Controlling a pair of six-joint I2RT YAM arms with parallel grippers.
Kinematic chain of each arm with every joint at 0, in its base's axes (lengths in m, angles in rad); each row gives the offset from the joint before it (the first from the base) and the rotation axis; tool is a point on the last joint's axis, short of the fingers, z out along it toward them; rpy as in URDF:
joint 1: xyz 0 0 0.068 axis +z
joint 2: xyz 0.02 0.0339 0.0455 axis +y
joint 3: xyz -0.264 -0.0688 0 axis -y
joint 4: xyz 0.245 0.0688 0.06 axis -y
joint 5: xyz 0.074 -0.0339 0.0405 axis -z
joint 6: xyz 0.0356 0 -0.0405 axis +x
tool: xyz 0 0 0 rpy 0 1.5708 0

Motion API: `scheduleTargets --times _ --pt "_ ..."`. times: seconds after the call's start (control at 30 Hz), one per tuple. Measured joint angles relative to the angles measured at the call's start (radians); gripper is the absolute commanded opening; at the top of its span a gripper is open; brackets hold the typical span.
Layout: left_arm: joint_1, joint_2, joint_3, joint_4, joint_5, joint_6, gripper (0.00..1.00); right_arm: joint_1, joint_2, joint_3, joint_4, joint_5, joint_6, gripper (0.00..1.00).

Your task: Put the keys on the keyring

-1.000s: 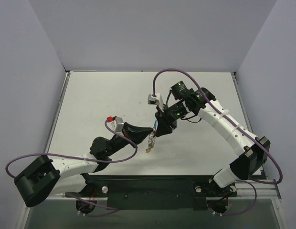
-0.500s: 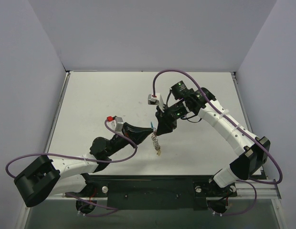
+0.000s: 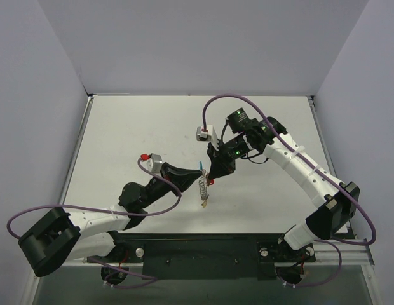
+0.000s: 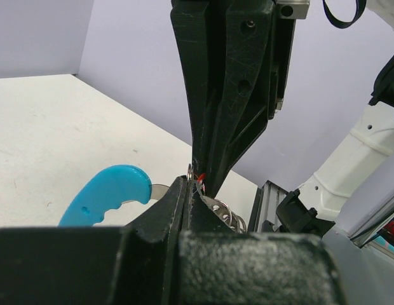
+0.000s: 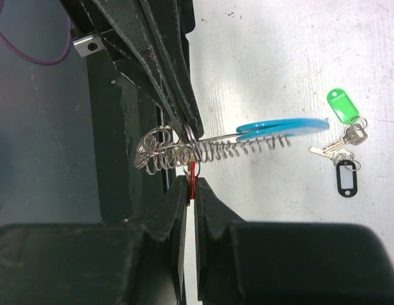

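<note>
Keyring (image 5: 203, 151) hangs above the desk (image 5: 279, 51). Its silver coil is pinched at one end by the left fingers (image 5: 165, 82), which are pressed together on it just as they were a second ago. The blue tag (image 5: 283, 127) juts out beside the coil.

The change is on the other side. The right fingers (image 5: 175, 206), a little apart a second ago, have come together and now clamp a thin red tag (image 5: 192, 173) right under the coil, almost tip to tip with the left fingers. From above, the dangling part of the keyring, with its yellow piece (image 3: 201, 204), has swung out and back while both arms have barely moved.

I judge this to be a fresh grip on the red key at the very spot where it must go onto the keyring. The threading is under way but not shown finished, and I cannot tell whether the key's small ring is already on the coil.

The green-tagged key (image 5: 342, 108) and the black-tagged key (image 5: 345, 178) lie together on the desk, well apart from the keyring, so two of the three are yet to do.
</note>
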Motion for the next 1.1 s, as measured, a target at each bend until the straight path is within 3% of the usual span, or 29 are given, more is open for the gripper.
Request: scheduleTargets --times 0.9,0.93,1.03,1.1 --pt "0.047 -0.008 -0.001 -0.016 0.071 -0.089 0.0 0.061 0.027 -0.051 0.031 -0.015 -0.03 0.01" --pt "0.048 -0.006 -0.001 -0.016 0.071 -0.089 0.0 0.061 0.03 -0.051 0.03 -0.014 -0.028 0.05" --pt "0.051 -0.004 -0.001 -0.016 0.072 -0.089 0.0 0.056 0.034 -0.051 0.03 -0.02 -0.01 0.33" --pt "0.056 -0.003 -0.001 -0.011 0.07 -0.089 0.0 0.042 0.034 -0.05 0.019 -0.031 0.002 0.42"
